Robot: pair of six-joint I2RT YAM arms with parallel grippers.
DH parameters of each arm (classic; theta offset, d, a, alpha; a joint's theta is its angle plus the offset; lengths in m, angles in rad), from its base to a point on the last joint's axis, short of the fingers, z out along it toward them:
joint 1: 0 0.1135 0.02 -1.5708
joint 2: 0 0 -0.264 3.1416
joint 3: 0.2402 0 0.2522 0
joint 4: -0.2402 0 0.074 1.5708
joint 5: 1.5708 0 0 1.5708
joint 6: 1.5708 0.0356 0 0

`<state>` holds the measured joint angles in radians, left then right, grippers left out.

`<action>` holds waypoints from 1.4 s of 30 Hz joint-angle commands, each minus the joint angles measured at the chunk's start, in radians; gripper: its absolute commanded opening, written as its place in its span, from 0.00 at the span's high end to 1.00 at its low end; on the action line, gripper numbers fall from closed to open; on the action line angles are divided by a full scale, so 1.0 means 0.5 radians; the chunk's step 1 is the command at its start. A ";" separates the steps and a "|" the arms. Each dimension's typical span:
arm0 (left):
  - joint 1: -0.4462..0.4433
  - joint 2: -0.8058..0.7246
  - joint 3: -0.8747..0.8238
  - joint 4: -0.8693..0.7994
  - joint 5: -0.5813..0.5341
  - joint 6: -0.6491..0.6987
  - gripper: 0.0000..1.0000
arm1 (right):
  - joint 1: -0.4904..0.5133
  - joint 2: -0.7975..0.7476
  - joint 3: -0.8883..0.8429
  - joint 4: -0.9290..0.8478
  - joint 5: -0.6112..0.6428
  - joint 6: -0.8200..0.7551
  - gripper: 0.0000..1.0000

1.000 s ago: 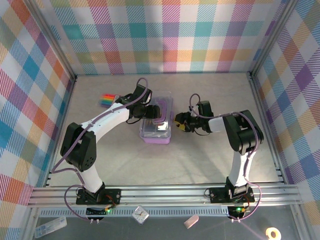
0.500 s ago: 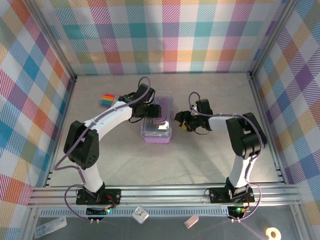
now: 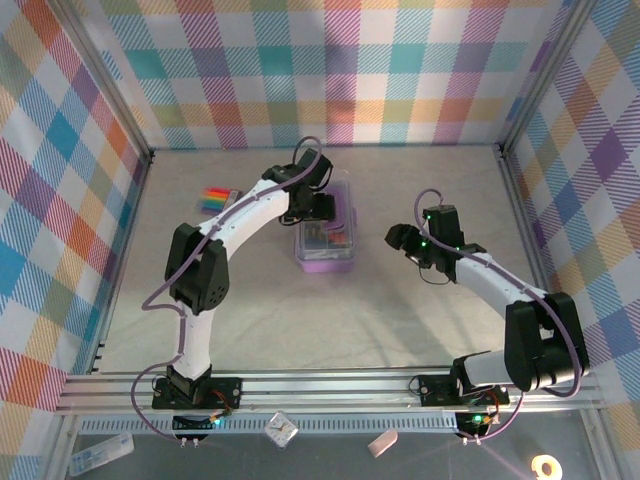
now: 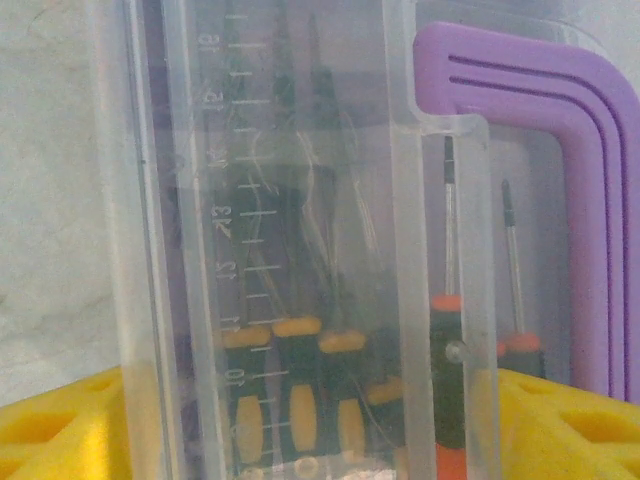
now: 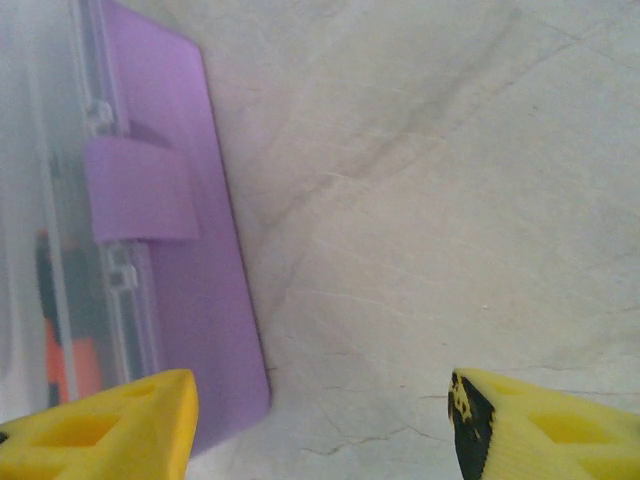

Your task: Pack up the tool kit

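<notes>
The purple tool kit box (image 3: 326, 262) lies mid-table with its clear lid (image 4: 300, 200) down over it. Through the lid I see yellow-and-black screwdrivers (image 4: 295, 390) and an orange-and-black one (image 4: 448, 400) lying inside. My left gripper (image 3: 318, 208) hovers over the box's far end, its yellow fingers (image 4: 70, 430) spread wide, the right one over the lid, open. My right gripper (image 3: 397, 238) stands open just right of the box, only bare table between its fingers (image 5: 120, 425). The purple latch (image 5: 140, 190) and the box's edge (image 5: 215, 300) show to its left. No wrenches are visible.
A flat rainbow-striped pack (image 3: 215, 198) lies at the back left of the table. Checked walls and metal rails (image 3: 330, 385) close the workspace in. Free tabletop (image 3: 400, 320) stretches in front of the box and to its right.
The box has turned and shifted slightly right. My left gripper moved back and right over it. My right gripper drew away to the right.
</notes>
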<state>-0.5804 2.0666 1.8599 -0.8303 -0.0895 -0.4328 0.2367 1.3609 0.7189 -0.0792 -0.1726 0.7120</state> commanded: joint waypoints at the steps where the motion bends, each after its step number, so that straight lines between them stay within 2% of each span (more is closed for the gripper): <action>1: -0.002 0.165 0.137 -0.223 0.079 0.031 0.22 | 0.008 -0.019 -0.058 0.024 0.061 -0.071 0.32; 8: -0.001 0.007 0.198 -0.241 0.066 0.190 0.11 | 0.007 -0.038 -0.086 0.075 0.024 -0.089 0.32; 10: -0.002 -0.101 0.169 -0.195 0.049 0.275 0.10 | 0.008 -0.061 -0.104 0.087 0.041 -0.118 0.31; 12: -0.002 -0.211 0.125 -0.130 0.027 0.349 0.01 | 0.008 -0.101 -0.123 0.077 0.086 -0.156 0.30; 15: -0.001 -0.437 0.002 -0.012 -0.004 0.429 0.00 | 0.007 -0.188 -0.160 0.087 0.142 -0.196 0.28; 19: -0.005 -0.954 -0.478 0.384 -0.082 0.450 0.00 | 0.008 -0.344 -0.257 0.198 0.144 -0.245 0.24; 23: -0.020 -1.657 -1.219 0.876 -0.162 0.364 0.00 | 0.013 -0.600 -0.225 0.156 -0.058 -0.305 0.20; 24: -0.023 -1.806 -1.385 0.970 -0.207 0.332 0.00 | 0.016 -0.670 -0.197 0.118 -0.082 -0.304 0.13; 25: -0.025 -1.972 -1.560 1.042 -0.275 0.261 0.00 | 0.034 -0.754 -0.164 0.078 -0.092 -0.321 0.05; 26: -0.026 -2.129 -1.726 1.081 -0.388 0.084 0.00 | 0.063 -0.846 -0.130 0.030 -0.046 -0.345 0.01; 28: -0.026 -2.395 -2.065 1.328 -0.495 -0.078 0.00 | 0.123 -0.998 -0.101 0.009 0.022 -0.335 0.01; 29: -0.026 -2.511 -2.248 1.435 -0.563 -0.098 0.00 | 0.150 -1.080 -0.137 0.135 -0.018 -0.333 0.01; 32: -0.026 -2.682 -2.487 1.386 -0.945 -0.199 0.00 | 0.286 -1.119 -0.258 0.449 0.153 -0.424 0.01; 33: -0.026 -2.688 -2.513 1.354 -1.024 -0.144 0.00 | 0.307 -1.085 -0.220 0.357 0.200 -0.482 0.01; 35: -0.026 -2.675 -2.573 1.358 -1.187 0.090 0.00 | 0.310 -0.961 -0.031 -0.078 0.501 -0.366 0.01; 36: -0.025 -2.662 -2.619 1.414 -1.269 0.195 0.00 | 0.309 -0.919 0.009 -0.155 0.508 -0.439 0.01; 37: -0.023 -2.654 -2.690 1.530 -1.338 0.350 0.00 | 0.311 -0.863 0.045 -0.181 0.405 -0.678 0.01; 38: -0.020 -2.649 -2.762 1.682 -1.353 0.531 0.00 | 0.312 -0.831 0.063 -0.199 0.397 -0.747 0.01; 40: -0.004 -2.646 -3.048 2.194 -1.232 0.983 0.00 | 0.312 -0.806 0.066 -0.221 0.449 -0.858 0.01; 42: 0.056 -2.574 -3.233 2.589 -1.238 1.038 0.00 | 0.315 -0.840 0.005 -0.132 0.517 -0.952 0.01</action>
<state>-0.5812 0.7464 0.3695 0.1001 -0.6556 -0.1516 0.3916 0.9642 0.7212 -0.1276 0.0181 0.3775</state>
